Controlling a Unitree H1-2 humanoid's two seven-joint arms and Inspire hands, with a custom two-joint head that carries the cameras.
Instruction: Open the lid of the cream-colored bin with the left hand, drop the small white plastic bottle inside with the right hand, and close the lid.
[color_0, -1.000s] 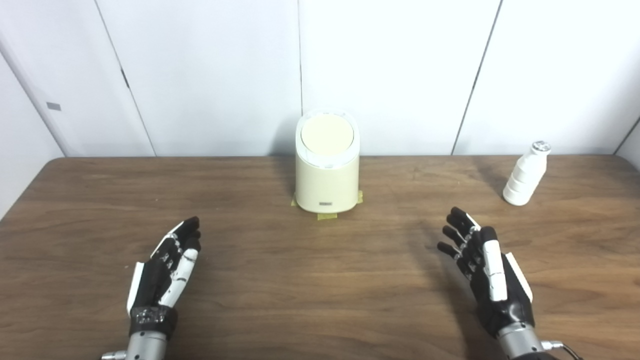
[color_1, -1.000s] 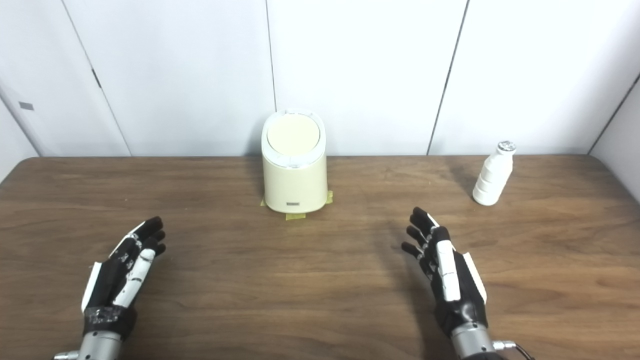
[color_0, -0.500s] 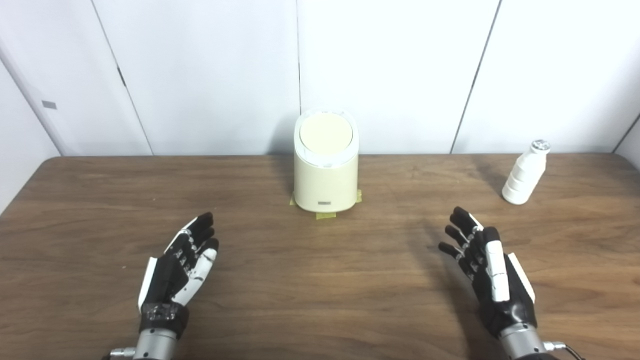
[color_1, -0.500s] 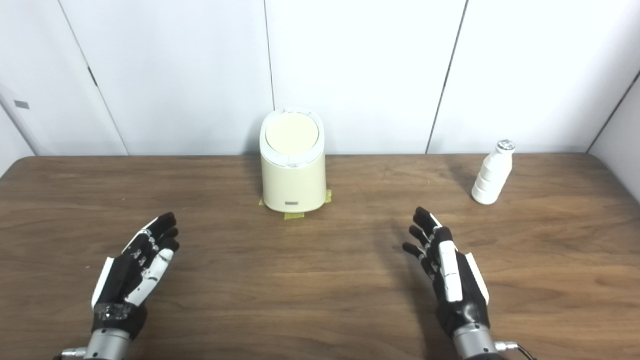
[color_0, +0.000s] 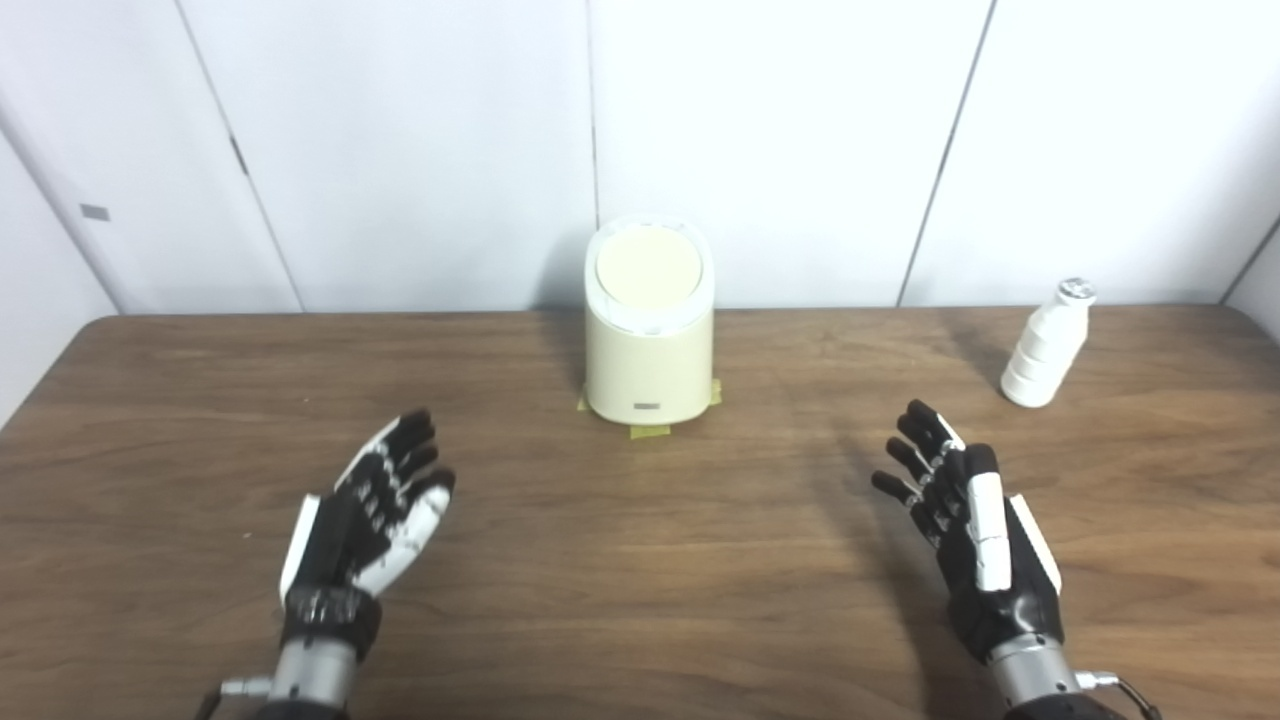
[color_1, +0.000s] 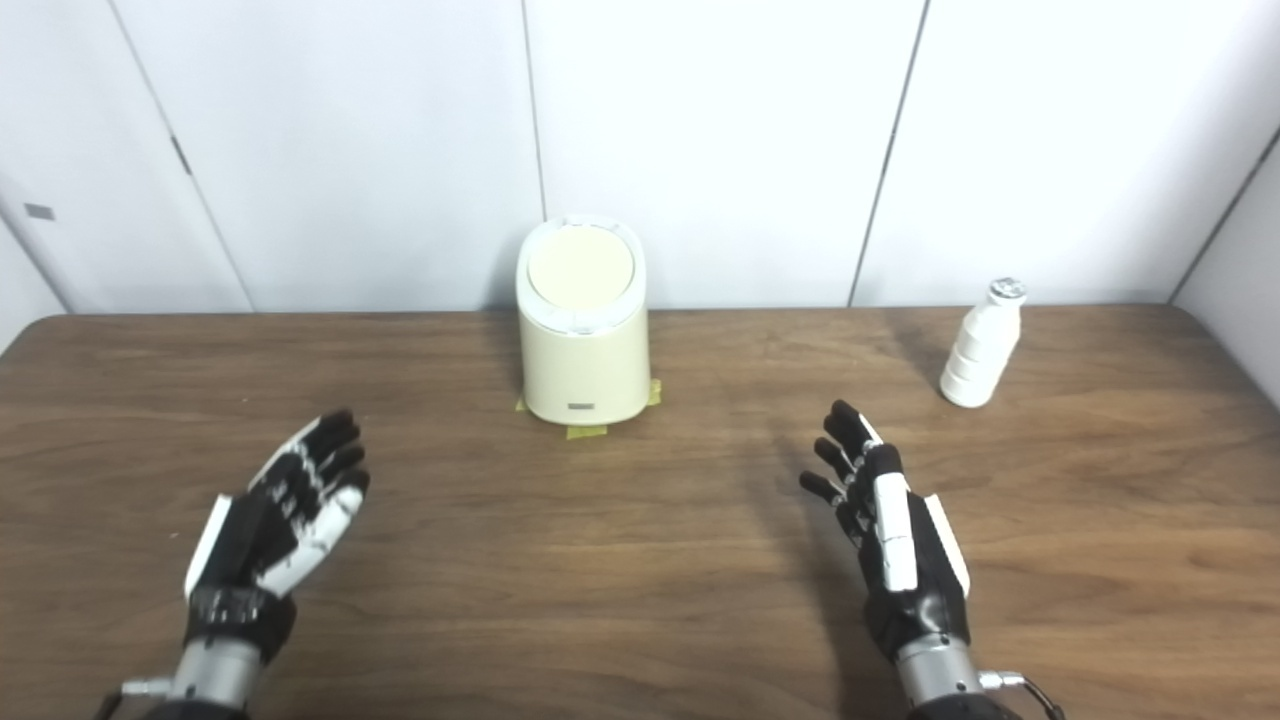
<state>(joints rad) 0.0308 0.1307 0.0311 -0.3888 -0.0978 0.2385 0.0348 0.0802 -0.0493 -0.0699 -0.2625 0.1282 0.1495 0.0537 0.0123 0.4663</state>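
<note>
Item 1, cream-colored bin (color_0: 649, 360): an upright rounded container at the far middle of the wooden worktop (color_0: 640, 560), close to the white wall panels (color_0: 420, 150). Its round lid (color_0: 648, 267) lies shut, set in a paler rim. Strips of yellowish tape (color_0: 650, 432) show at the foot of the bin. A small dark label (color_0: 650, 406) sits low on the front; whatever is printed there is too small to read.

Item 2, small white plastic bottle (color_0: 1040, 350): it stands upright at the far right of the worktop, ribbed body, silvery cap (color_0: 1074, 291), long axis vertical. No writing can be made out on it. It is well apart from the bin.

Item 3, left hand (color_0: 370, 515): hovers over the near left of the worktop, palm turned up and inward, fingers (color_0: 410, 445) spread and extended, nothing held. The bin lies ahead of it and to its right, with bare wood between.

Item 4, right hand (color_0: 975, 540): over the near right of the worktop, set on edge, fingers (color_0: 915, 455) apart and slightly curled, nothing held. The bottle lies ahead and a little to its right, nearer to this hand than the bin is to the left one.

Assessment: no step looks done yet. The opening move appears to turn on the left hand travelling forward and rightward to the lid, which faces upward, so a reach from above or from the front edge seems called for.
</note>
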